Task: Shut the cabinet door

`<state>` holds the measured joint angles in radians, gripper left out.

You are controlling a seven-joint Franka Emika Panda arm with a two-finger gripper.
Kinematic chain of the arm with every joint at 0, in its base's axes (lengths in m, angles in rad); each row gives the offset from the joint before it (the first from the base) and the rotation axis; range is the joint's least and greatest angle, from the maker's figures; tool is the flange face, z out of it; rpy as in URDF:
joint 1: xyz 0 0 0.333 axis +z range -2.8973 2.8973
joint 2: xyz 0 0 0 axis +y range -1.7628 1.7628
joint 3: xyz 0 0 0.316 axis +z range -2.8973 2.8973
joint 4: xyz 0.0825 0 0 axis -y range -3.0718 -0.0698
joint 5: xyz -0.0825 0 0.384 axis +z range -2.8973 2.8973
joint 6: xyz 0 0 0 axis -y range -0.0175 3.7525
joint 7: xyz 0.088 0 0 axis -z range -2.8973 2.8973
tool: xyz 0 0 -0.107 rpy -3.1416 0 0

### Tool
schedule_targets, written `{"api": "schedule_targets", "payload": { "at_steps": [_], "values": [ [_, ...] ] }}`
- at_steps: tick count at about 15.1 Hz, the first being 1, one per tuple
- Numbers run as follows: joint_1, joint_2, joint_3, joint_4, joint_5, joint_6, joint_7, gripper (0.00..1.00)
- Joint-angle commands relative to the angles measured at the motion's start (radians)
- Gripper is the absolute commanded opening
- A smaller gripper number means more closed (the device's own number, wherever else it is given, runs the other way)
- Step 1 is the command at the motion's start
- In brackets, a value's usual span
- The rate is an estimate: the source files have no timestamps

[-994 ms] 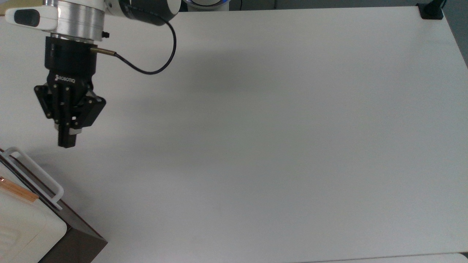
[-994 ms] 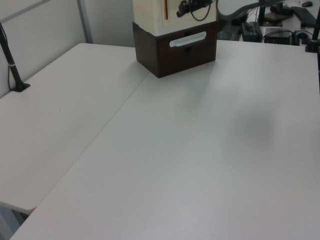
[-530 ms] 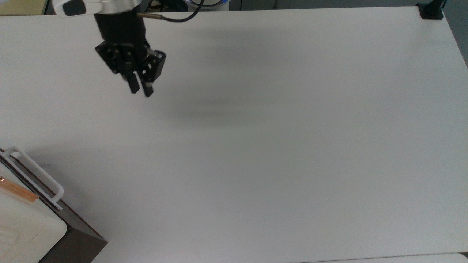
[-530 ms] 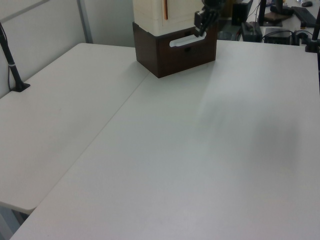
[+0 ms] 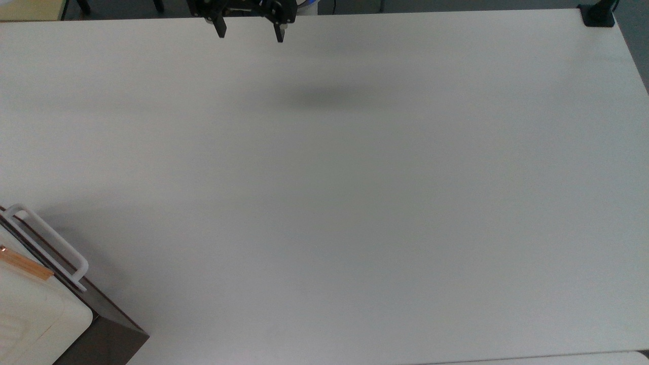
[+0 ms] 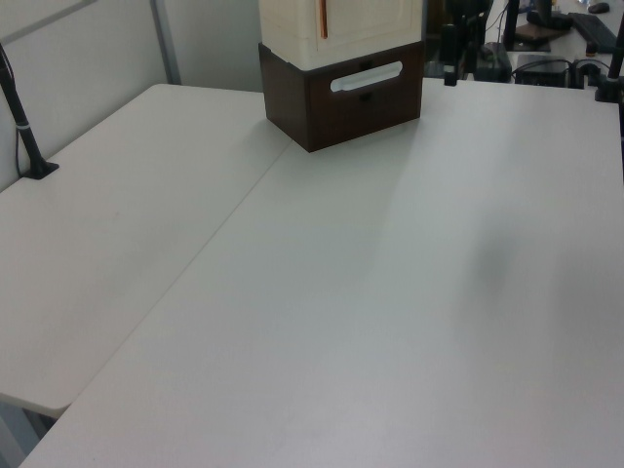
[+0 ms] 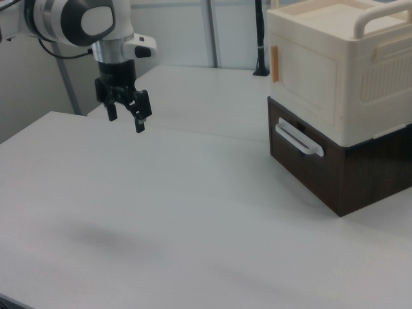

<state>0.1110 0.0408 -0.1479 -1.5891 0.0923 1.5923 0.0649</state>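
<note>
The cabinet door (image 7: 306,72) is the cream-white front panel of the upper box, with a copper-orange strip (image 7: 274,63) along its edge. It appears to lie flush against the box. From above, the strip (image 5: 25,264) shows at the top view's lower left. In the left view the door (image 6: 372,19) faces the table above the brown part. My gripper (image 7: 125,117) hangs open and empty above the table, far from the cabinet. In the top view, the gripper (image 5: 249,31) is at the upper edge with its fingers wide apart.
Under the cream box sits a dark brown drawer unit (image 7: 335,174) with a white bar handle (image 7: 297,138). The white table (image 5: 355,203) spreads between gripper and cabinet. A black clamp (image 5: 598,15) sits at the top view's upper right corner, and a black post (image 6: 24,127) at the left view's left.
My gripper has moved away from the cabinet, up and to the right in the top view, and its fingers have spread from shut to open. The cabinet has not moved.
</note>
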Motion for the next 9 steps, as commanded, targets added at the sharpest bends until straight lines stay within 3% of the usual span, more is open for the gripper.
{"api": "schedule_targets", "payload": {
  "at_steps": [1, 9],
  "values": [
    [0.021, -0.035, -0.018, -0.042, -0.002, -0.049, -0.068, 1.00],
    [-0.007, -0.015, -0.009, -0.009, -0.012, -0.035, -0.073, 1.00]
  ]
}}
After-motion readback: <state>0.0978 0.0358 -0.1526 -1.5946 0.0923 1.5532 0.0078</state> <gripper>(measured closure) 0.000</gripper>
